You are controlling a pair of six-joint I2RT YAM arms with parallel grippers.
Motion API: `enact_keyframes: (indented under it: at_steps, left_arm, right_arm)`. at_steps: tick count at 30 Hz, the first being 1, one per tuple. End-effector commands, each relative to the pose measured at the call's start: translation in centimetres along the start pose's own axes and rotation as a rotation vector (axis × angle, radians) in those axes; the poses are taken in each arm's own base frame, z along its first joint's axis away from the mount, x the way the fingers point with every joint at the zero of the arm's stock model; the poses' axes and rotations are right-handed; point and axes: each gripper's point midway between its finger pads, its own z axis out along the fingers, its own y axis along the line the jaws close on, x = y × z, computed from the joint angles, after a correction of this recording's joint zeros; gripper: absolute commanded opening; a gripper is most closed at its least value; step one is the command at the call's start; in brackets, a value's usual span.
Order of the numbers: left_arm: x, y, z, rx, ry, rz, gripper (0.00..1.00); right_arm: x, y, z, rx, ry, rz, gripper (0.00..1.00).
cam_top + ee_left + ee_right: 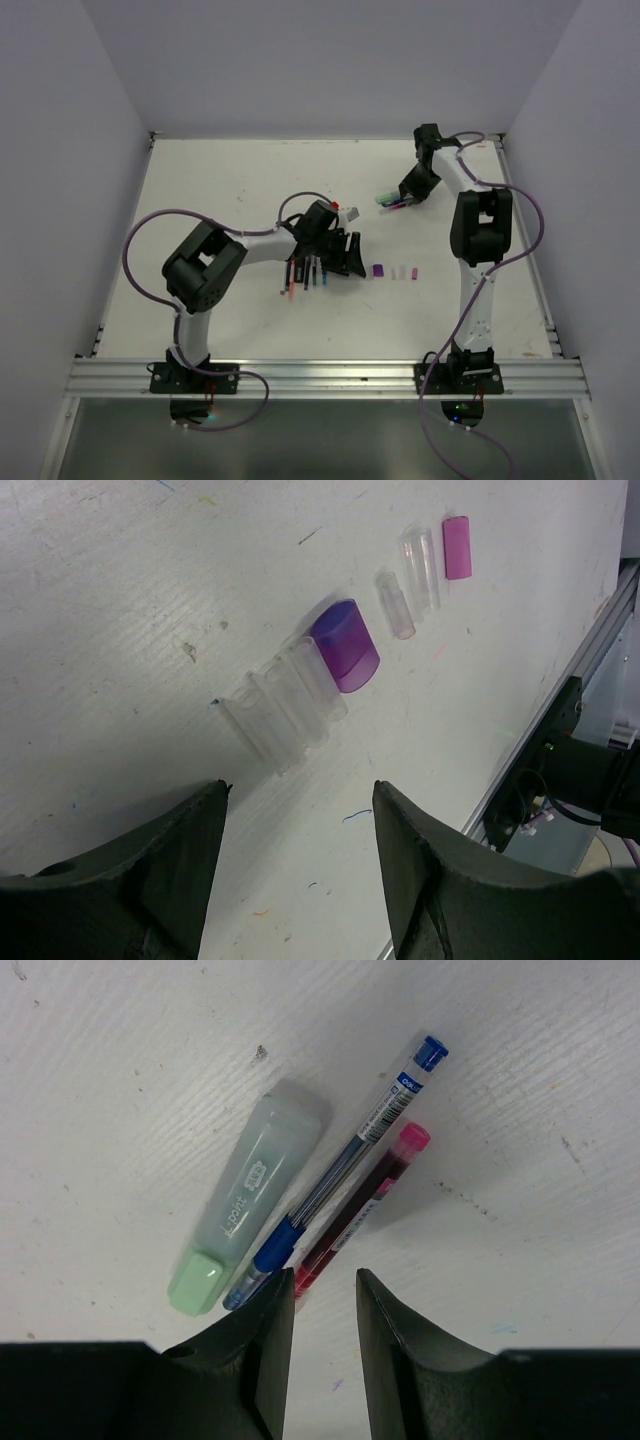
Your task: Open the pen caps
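Note:
Several pen caps lie in a row on the white table: a purple cap [378,270], a whitish one [397,271] and a pale pink one [413,271]. The left wrist view shows clear caps [272,712], the purple cap [345,645], two more clear caps [396,605] and a pink cap [457,547]. My left gripper [300,785] is open and empty, just short of them. Several pens [305,272] lie left of it. My right gripper [322,1275] is open with a narrow gap, empty, over the tips of a blue pen [340,1170] and a pink pen [365,1205].
A pale green highlighter [250,1195] lies beside the blue pen at the back right [388,199]. White walls close the table on three sides. The metal rail [320,378] with both arm bases runs along the near edge.

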Motion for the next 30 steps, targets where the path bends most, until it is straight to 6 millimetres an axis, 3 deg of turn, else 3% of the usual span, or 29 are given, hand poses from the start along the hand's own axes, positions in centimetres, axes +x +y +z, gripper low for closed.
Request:
enact_keyframes:
  at_steps: [1,20,23,30]
  left_arm:
    - [0.6,0.9,-1.1,-0.064,0.004,0.032,0.64]
    - [-0.5,-0.3,-2.9,-0.072,-0.036,0.073,0.64]
    - [-0.6,-0.4,-3.2,-0.074,-0.044,0.083,0.64]
    - [-0.6,-0.5,-3.0,-0.064,-0.043,0.079,0.64]
  right_arm:
    - [-1.4,0.6,-1.0,-0.015,-0.039,0.035,0.34]
    - [0.1,-1.9,1.4,0.067,-0.019,-0.002,0.34]
    - [0.0,-1.7,0.9,0.054,-0.027,-0.006,0.34]
    - [-1.0,-0.8,-2.3,-0.022,-0.08,0.006,0.34]
